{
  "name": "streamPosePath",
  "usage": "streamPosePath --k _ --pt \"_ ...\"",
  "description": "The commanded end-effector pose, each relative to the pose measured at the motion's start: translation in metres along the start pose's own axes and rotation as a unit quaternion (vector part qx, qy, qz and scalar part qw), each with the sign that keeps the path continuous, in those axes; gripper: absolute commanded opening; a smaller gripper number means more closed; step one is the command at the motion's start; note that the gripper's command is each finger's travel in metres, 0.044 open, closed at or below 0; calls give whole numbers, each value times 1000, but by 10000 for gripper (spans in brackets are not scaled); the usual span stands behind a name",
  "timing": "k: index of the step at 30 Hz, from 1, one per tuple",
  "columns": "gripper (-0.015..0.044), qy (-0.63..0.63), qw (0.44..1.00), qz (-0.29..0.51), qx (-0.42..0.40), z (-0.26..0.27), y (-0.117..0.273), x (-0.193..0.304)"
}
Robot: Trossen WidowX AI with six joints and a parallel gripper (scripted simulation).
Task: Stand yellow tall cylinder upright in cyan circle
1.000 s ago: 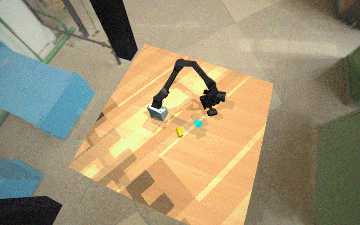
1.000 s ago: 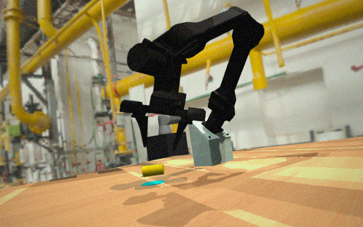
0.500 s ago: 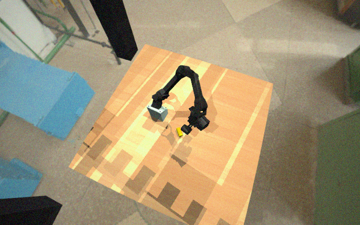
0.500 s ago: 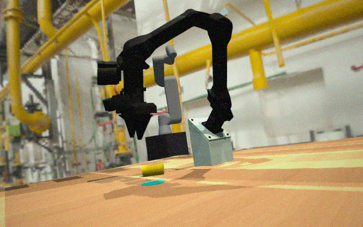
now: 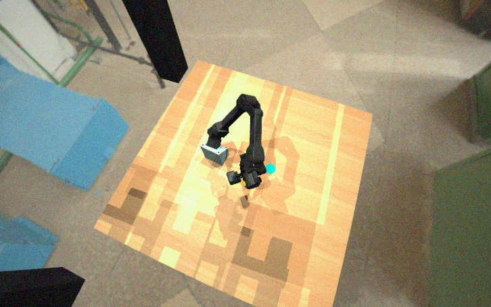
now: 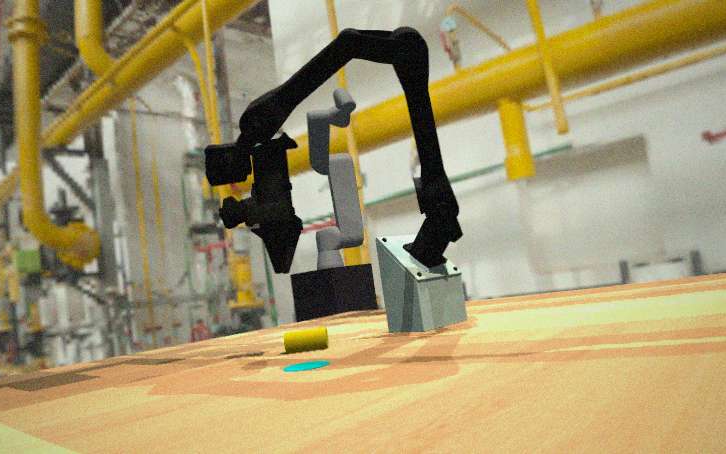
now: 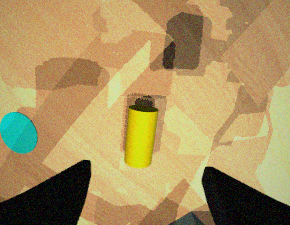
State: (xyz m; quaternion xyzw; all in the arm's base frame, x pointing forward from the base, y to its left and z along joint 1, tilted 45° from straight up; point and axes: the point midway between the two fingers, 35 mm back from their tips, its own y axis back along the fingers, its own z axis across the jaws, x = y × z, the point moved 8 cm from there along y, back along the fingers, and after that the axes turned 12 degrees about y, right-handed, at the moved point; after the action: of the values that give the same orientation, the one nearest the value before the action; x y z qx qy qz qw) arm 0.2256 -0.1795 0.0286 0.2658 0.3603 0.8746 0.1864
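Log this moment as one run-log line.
phase: pre-grasp | end effector: open, above lying yellow tall cylinder | flat cyan circle: unoccupied, beside cylinder | wooden table

My base block (image 6: 422, 287) sits on the wooden table (image 6: 580, 360); near it the yellow cylinder (image 6: 305, 340) lies, cyan circle (image 6: 306, 366) just beside.
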Motion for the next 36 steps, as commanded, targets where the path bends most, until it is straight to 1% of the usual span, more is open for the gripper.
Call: streamPosePath --k 1,5,6,8,11,19,24,36 --pt "309 -7 1000 4 -2 -2 -25 -2" --pt "309 -7 1000 5 -4 0 -90 -1" --pt "309 -7 1000 5 -5 0 -102 1" --pt "309 -7 1000 6 -6 0 -111 4" --pt "309 -7 1000 6 -6 0 -111 4" --pt "105 -7 1000 6 -6 0 -111 4" --pt "105 -7 1000 6 -6 0 -110 3" --pt "105 -7 1000 4 -3 -1 -75 -3"
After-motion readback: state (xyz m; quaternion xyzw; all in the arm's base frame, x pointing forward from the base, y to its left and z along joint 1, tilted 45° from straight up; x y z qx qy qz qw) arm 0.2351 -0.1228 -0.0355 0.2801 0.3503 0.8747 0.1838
